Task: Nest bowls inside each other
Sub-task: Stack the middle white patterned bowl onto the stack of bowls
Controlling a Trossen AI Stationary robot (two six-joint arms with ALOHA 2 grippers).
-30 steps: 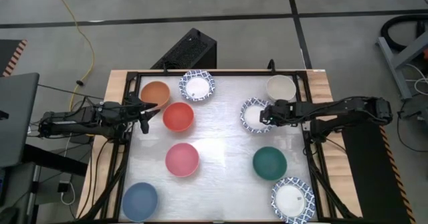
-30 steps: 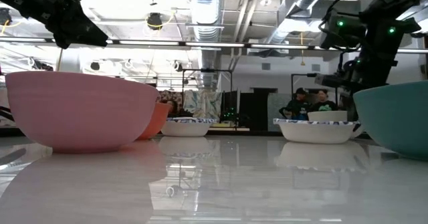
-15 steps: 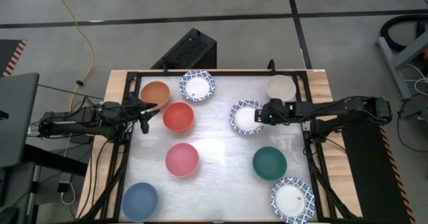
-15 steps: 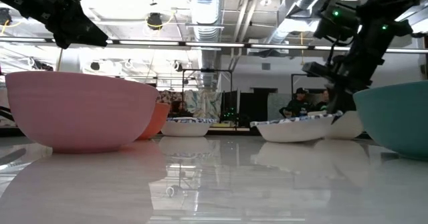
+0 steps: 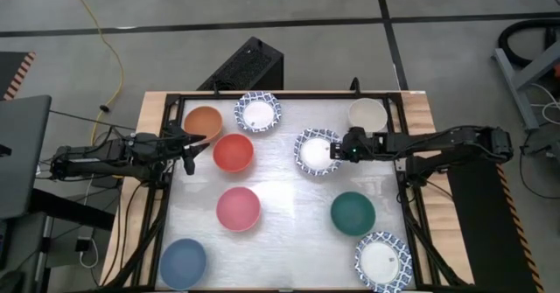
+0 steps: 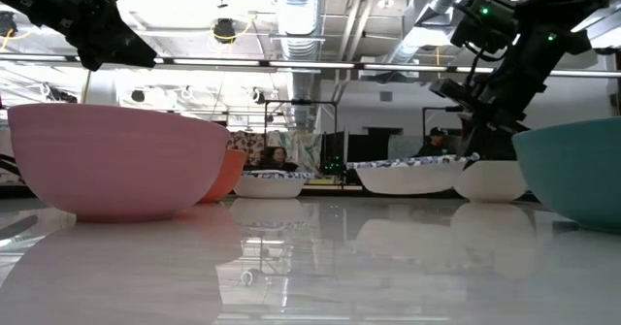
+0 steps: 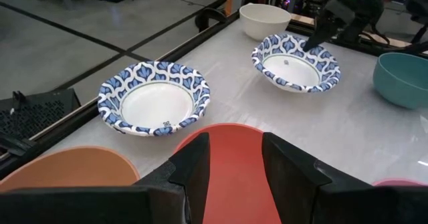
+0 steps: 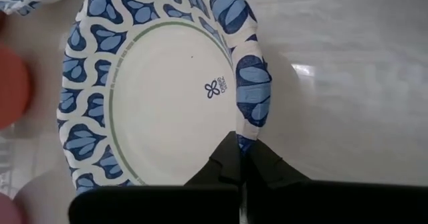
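The right gripper [image 5: 339, 150] is clenched on the rim of a blue-patterned white bowl [image 5: 317, 151], pinching the edge nearest the arm; in the right wrist view the two fingers meet tightly over the patterned rim [image 8: 249, 90]. The bowl sits mouth up, roughly level, in the middle of the far half of the desk [image 5: 289, 188], and in the low view it appears lifted clear of the surface [image 6: 412, 175]. Being round, it has no long axis. It extends from the gripper toward the desk's centre and the red bowl [image 5: 233, 152], with the cream bowl [image 5: 367, 114] just beyond the gripper near the far right corner.

The left gripper [image 5: 194, 141] hangs released at the left edge, fingers apart and grasping nothing, between the orange bowl [image 5: 203, 122] and the red one.

A second patterned bowl [image 5: 257, 112] stands at the far edge, a third [image 5: 382, 262] at the near right corner. The dark green bowl [image 5: 353, 212], pink bowl [image 5: 238, 209] and blue bowl [image 5: 183, 262] stand apart on the near half, all upright
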